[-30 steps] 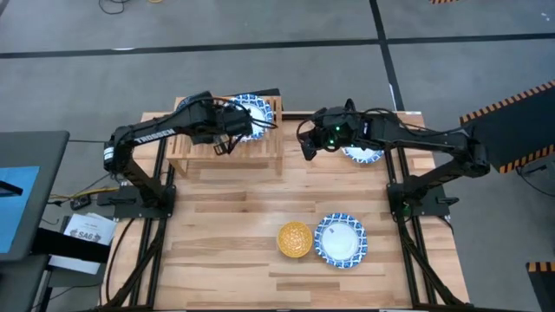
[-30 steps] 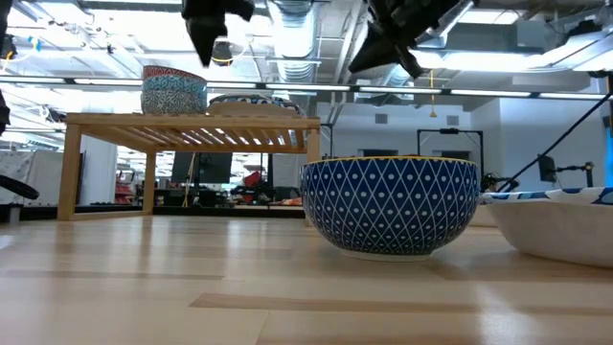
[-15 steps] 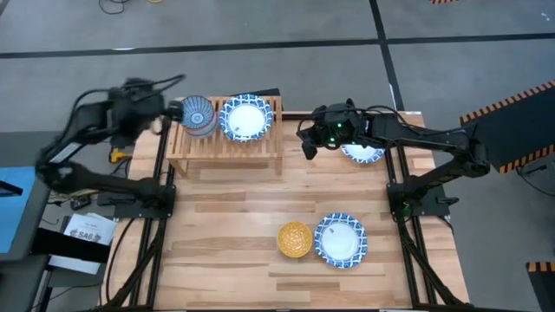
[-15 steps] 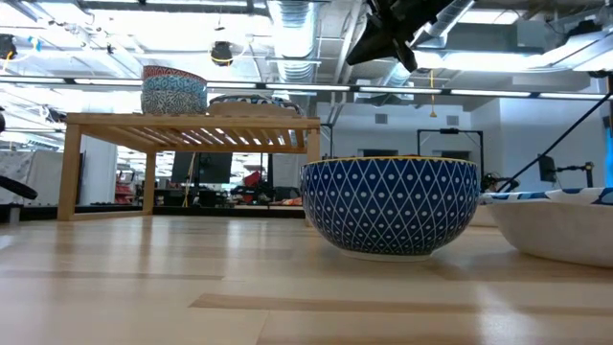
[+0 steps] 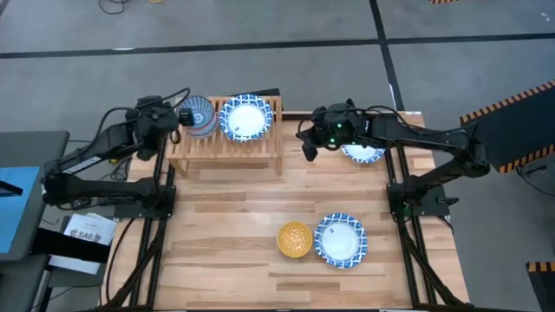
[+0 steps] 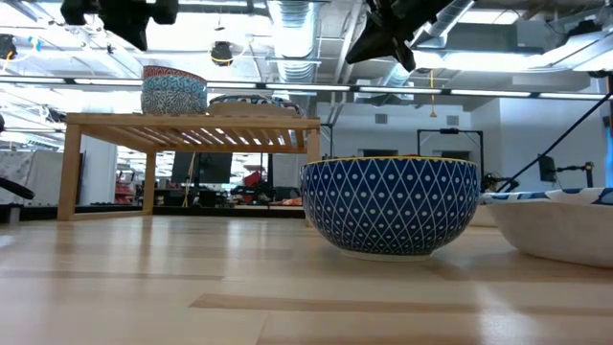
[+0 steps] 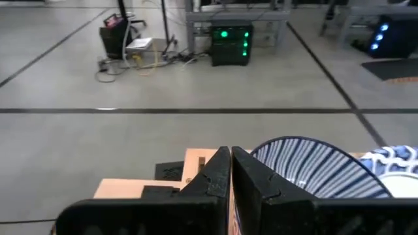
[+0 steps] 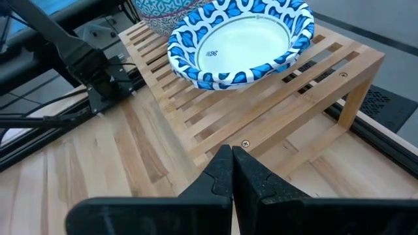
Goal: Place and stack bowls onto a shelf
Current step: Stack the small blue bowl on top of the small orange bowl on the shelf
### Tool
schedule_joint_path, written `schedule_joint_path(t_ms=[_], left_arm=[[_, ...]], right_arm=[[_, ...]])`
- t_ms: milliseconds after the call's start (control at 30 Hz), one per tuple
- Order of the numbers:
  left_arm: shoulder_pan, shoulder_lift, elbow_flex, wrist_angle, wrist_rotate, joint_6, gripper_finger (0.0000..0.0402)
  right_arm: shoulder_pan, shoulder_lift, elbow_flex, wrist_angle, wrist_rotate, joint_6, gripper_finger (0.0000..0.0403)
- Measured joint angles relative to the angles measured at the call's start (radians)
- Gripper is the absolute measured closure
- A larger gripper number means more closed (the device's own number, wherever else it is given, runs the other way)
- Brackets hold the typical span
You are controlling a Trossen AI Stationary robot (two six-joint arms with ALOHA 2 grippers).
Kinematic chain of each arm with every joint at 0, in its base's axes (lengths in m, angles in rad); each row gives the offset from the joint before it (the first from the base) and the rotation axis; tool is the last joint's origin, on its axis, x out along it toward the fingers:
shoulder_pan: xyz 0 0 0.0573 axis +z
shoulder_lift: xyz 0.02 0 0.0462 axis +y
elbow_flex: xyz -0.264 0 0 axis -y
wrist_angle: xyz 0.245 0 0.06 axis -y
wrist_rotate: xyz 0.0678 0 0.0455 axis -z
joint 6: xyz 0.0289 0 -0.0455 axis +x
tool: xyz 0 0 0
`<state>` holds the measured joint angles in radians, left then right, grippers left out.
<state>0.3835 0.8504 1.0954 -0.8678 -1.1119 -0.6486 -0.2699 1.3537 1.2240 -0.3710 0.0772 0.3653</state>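
Observation:
The light-wood shelf (image 5: 227,146) stands at the table's far edge. On its slats rest a small bowl with blue radial stripes (image 5: 198,115) and a wide blue-and-white bowl (image 5: 245,117). My left gripper (image 5: 173,115) is shut and hovers off the shelf's left end, just beside the striped bowl (image 7: 313,166). My right gripper (image 5: 305,147) is shut, up in the air right of the shelf, facing the wide bowl (image 8: 241,39). Another wide bowl (image 5: 364,154) lies partly hidden under the right arm. A yellow-inside bowl (image 5: 295,239) and a wide bowl (image 5: 341,240) sit near the table's near edge.
In the low view the yellow bowl's blue diamond-patterned outside (image 6: 390,206) and a wide bowl's rim (image 6: 560,220) stand close to the camera, with the shelf (image 6: 192,122) behind. Bare wood lies between the shelf and the two near bowls. Arm stands flank the table on both sides.
My left arm drew back from above the shelf, swung out past the table's left edge, then came back to the shelf's left end. The striped bowl and the wide bowl stayed on the shelf and now show uncovered. My right arm kept still.

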Motion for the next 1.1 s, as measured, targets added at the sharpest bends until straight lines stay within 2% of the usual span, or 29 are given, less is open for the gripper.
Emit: schedule_joint_path(t_ms=[100,300,467,700,867,1100], left_arm=[[0.045,0.021,0.0,0.012,0.009,0.006,0.0401],[0.13,0.064,0.0,0.014,0.088,-0.057,0.0401],[0.165,0.086,0.0,0.022,0.101,-0.111,0.0401],[0.188,0.099,0.0,0.049,0.115,-0.146,0.0401],[0.189,0.121,0.0,0.058,0.162,-0.168,0.0401],[0.189,0.155,0.0,0.066,0.154,-0.161,0.0401]], right_arm=[[0.0,0.0,0.0,0.0,0.0,0.0,0.0382],[0.0,0.0,0.0,0.008,0.0,0.0,0.0382],[0.0,0.0,0.0,0.013,0.0,0.0,0.0382],[0.0,0.0,0.0,0.013,0.0,0.0,0.0382],[0.0,0.0,0.0,0.014,0.0,0.0,0.0382],[0.0,0.0,0.0,0.014,0.0,0.0,0.0382]])
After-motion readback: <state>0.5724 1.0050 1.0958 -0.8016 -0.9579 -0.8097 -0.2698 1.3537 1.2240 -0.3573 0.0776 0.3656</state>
